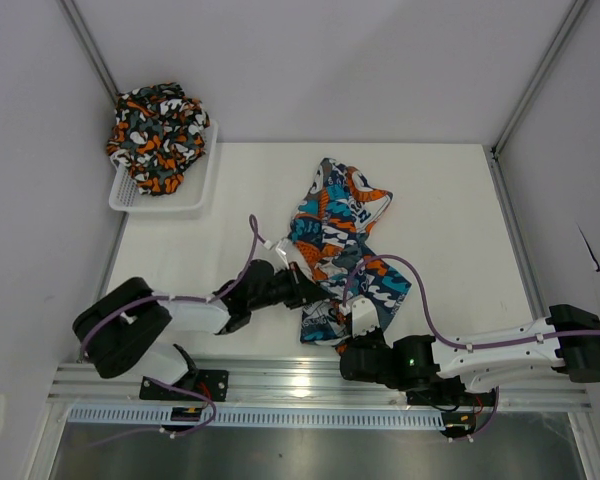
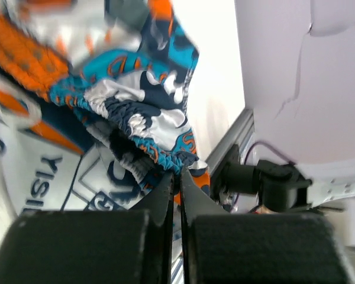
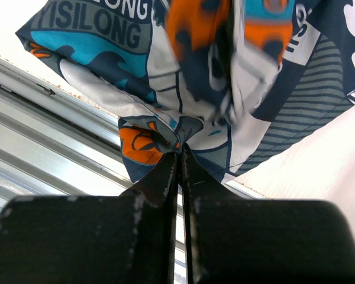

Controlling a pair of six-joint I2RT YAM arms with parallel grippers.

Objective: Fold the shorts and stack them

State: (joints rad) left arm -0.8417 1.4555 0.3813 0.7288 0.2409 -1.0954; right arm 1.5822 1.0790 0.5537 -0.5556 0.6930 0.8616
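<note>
We saw the left gripper [image 2: 176, 175] pressed together on the gathered waistband of the patchwork shorts [image 1: 338, 235], with the cloth bunched just ahead of its tips. The right gripper [image 3: 180, 151] was clamped on a fold of the same pair, which spread out in front of its fingers. The camouflage shorts [image 1: 158, 132] lay in the white basket [image 1: 196, 190], well apart from both grippers.

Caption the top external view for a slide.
Left gripper and right gripper pinch the patchwork shorts; camouflage shorts sit in the basket.
</note>
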